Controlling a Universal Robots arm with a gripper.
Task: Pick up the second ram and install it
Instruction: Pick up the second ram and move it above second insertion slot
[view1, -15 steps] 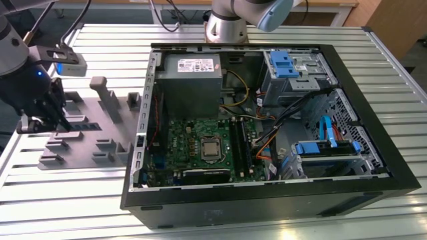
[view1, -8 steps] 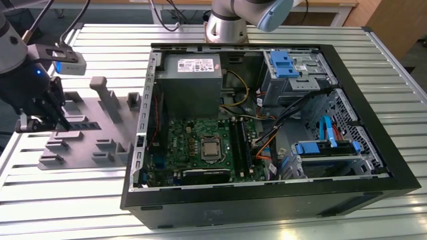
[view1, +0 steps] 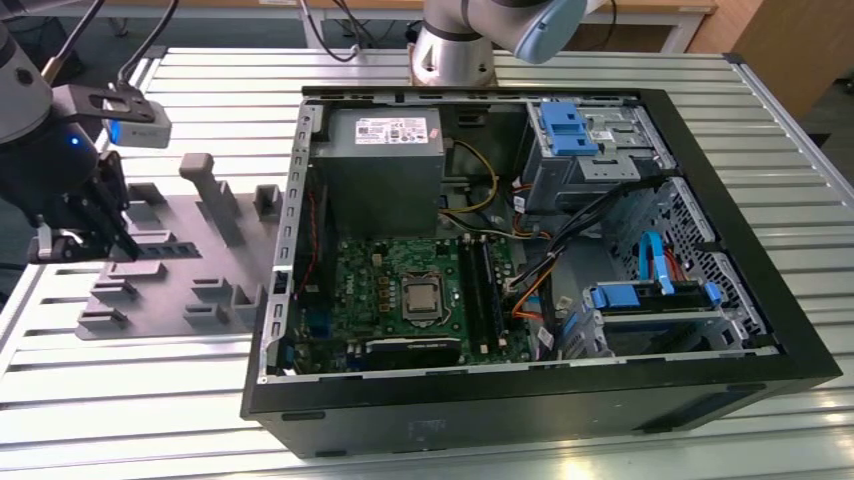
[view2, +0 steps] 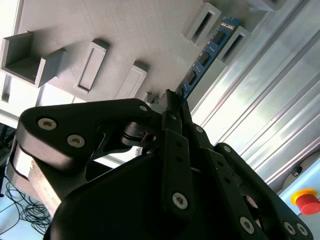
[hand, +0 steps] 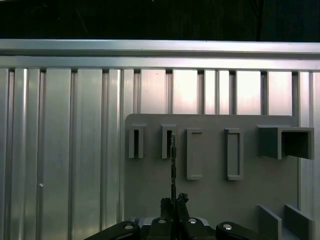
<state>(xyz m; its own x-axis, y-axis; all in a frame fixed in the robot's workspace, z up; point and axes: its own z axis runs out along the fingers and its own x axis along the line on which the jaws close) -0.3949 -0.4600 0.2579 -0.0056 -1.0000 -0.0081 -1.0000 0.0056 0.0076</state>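
The second ram (view2: 207, 52), a long, thin blue circuit-board stick with a row of small black chips, stands on edge over the grey plastic tray (view2: 125, 30). Its far end is held above the tray, near two slotted grey posts. The black gripper (view2: 170, 100) has its fingers closed together on the stick's near end. In the first wrist view the second ram (hand: 173, 165) shows edge-on as a thin dark line running from the gripper (hand: 174, 201) to just beside a slotted post on the tray (hand: 210, 200). In the exterior view the gripper (view1: 120, 240) and second ram (view1: 158, 243) sit at the tray (view1: 174, 290) on the exterior view's left, on the ribbed metal table (view1: 134, 400). The open black computer case (view1: 534, 400) with its green motherboard (view1: 387, 270) lies just beside the tray, towards the exterior view's right
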